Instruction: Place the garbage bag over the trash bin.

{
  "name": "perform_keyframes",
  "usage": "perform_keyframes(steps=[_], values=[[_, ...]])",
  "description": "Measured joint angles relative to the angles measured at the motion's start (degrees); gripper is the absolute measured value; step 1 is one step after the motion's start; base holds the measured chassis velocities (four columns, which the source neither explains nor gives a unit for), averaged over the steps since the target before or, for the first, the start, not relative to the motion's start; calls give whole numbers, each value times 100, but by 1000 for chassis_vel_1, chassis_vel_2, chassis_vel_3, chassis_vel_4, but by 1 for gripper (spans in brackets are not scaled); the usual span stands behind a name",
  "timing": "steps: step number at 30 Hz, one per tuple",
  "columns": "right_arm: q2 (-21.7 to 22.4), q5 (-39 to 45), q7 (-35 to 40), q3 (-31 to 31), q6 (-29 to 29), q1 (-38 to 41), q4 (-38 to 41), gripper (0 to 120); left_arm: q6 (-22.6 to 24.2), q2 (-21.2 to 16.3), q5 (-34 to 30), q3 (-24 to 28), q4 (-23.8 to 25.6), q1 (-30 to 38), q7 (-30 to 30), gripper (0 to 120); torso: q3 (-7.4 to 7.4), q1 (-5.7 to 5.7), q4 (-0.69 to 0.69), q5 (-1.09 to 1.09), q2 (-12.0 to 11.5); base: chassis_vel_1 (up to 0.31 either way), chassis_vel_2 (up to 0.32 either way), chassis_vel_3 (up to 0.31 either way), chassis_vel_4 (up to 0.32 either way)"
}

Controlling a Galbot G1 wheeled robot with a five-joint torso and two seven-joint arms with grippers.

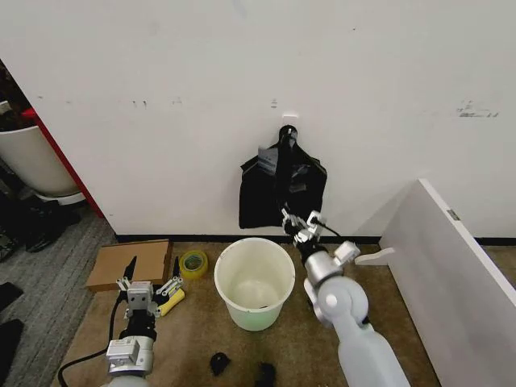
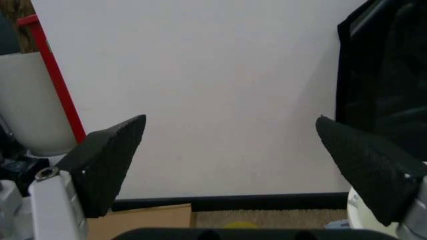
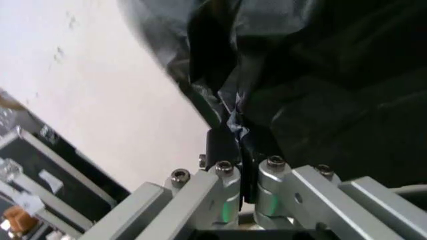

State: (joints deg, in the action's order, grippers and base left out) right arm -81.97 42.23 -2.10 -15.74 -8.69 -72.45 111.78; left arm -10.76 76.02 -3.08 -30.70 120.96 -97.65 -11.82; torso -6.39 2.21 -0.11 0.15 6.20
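Plainly, scene: bare floor against a white wall, nothing lined yet.
Bag supply: the bunch of black bags (image 1: pixel 282 189) hangs from a wall hook (image 1: pixel 288 129), directly above and behind the trash bin (image 1: pixel 254 282); hanging there likely keeps a sheet within arm's reach of the bin mouth.
Right gripper (image 1: pixel 298 226): raised to the lower edge of the bunch, fingers (image 3: pixel 223 150) closed and pinching a fold of the garbage bag (image 3: pixel 230 107). The grip sits low on the plastic, probably so one layer peels free of the rest.
Left gripper (image 1: pixel 149 292): raised, well above the floor on the robot's left, fingers (image 2: pixel 110 152) spread wide and empty, facing the wall; looks parked, waiting.
Bin: round, white, pale green toward the base, upright on the floor, mouth open and unlined, just beside the right arm.
Bag look: thin, glossy black film, crinkled where pinched, flatter and smoother higher up the bunch.
Clutter: flat cardboard box (image 1: pixel 129 264) and yellow tape roll (image 1: pixel 193 264) left of the bin; small black scraps (image 1: pixel 219 363) on the floor in front; a white board (image 1: pixel 451 274) leans at the right.
Progress: early, to my eye; the bag hangs on the hook, well short of the rim.
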Motion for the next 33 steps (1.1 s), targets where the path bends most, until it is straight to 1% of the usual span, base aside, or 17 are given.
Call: perform_keyframes(steps=[6,18,25,29,30,33], values=[[157,-660,-155,75,353,-814,310,0,-26,0,0,1,-20,18,-1,100,0,0,0,0,0,0,0,0,0],[469,-1276,-181,320,793,-1453,566,0,-51,-38,-21,5,-33,32,-5,100,0,0,0,0,0,0,0,0,0],[848,-1676,-341,545,987,-1695,621,0,-56,-69,-43,2,-47,44,-9,100,-1,1,0,0,0,0,0,0,0],[1219,-1830,-705,649,1278,-1874,634,0,-67,-108,-63,-14,-49,42,-11,100,-1,1,0,0,0,0,0,0,0],[1219,-1830,-705,649,1278,-1874,634,0,-67,-108,-63,-14,-49,42,-11,100,-1,1,0,0,0,0,0,0,0],[1424,-1919,-993,668,1465,-1943,634,0,-69,-112,-74,-19,-50,42,-12,100,-1,1,0,0,0,0,0,0,0]])
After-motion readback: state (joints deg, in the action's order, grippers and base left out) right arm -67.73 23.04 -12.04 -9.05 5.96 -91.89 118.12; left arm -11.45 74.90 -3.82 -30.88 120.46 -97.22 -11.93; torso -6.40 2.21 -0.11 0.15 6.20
